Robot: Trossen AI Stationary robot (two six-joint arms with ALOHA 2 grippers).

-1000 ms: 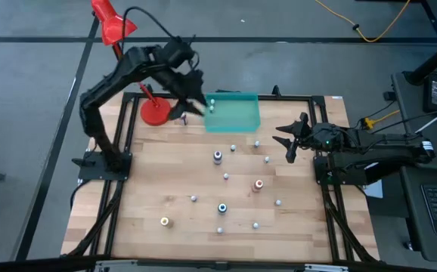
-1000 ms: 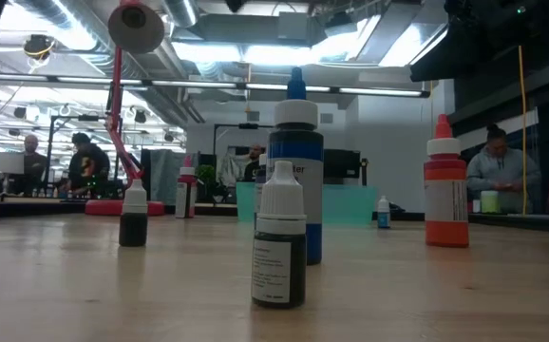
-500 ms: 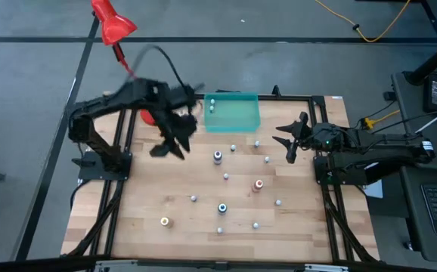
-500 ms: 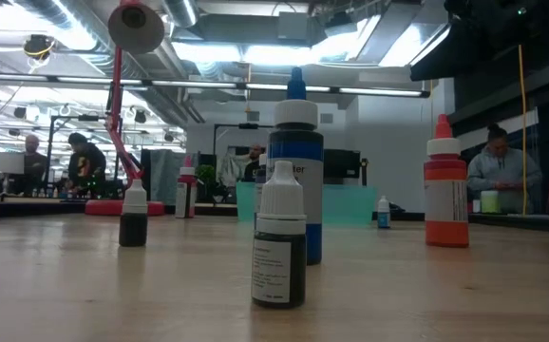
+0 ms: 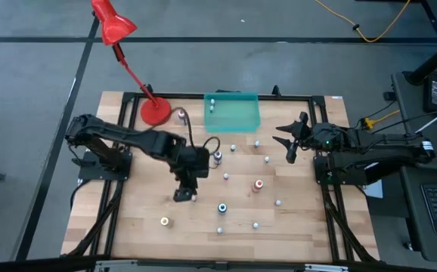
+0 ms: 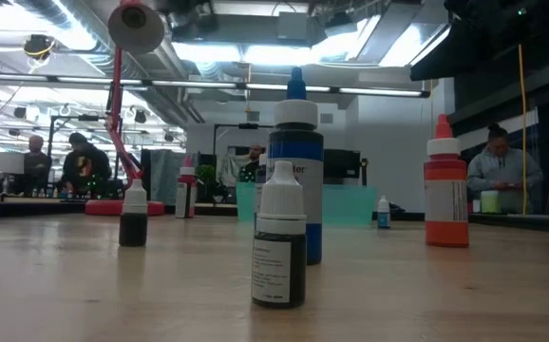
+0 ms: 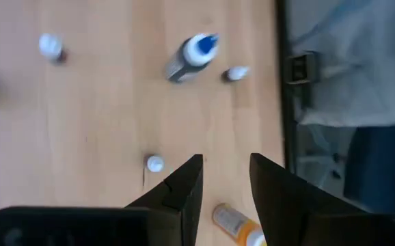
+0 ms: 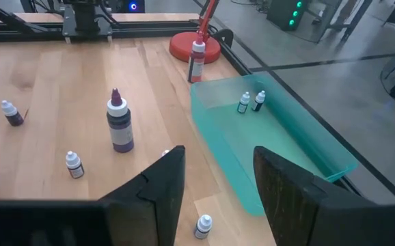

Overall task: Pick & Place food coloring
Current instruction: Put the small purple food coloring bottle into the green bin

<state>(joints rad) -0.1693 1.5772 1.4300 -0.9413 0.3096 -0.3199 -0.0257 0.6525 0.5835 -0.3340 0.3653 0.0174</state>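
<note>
Food coloring bottles stand scattered on the wooden table. They include a purple one [image 5: 218, 156], a red-orange one [image 5: 258, 183], a blue one [image 5: 222, 207], a yellow one [image 5: 165, 221] and several tiny whitish ones. Two tiny bottles [image 8: 251, 102] stand inside the teal tray [image 5: 237, 117]. My left gripper [image 5: 184, 196] is open, pointing down over the table's middle. A tiny white-capped bottle [image 7: 155, 163] stands well below its fingers [image 7: 184, 188], untouched. My right gripper [image 5: 287, 141] waits open at the table's right side.
The red lamp's base [image 5: 155, 112] sits at the far left, with a pink bottle [image 5: 181, 115] beside it. The black frame rails [image 5: 324, 189] border the table. In the low view a dark little bottle [image 6: 279, 249] and the blue bottle [image 6: 296, 161] stand closest. People sit in the room behind.
My left arm has swung from the tray's left end at the far edge toward the near edge. It has come down over the table's middle, still high above a tiny whitish bottle. The bottles on the table have stayed where they were.
</note>
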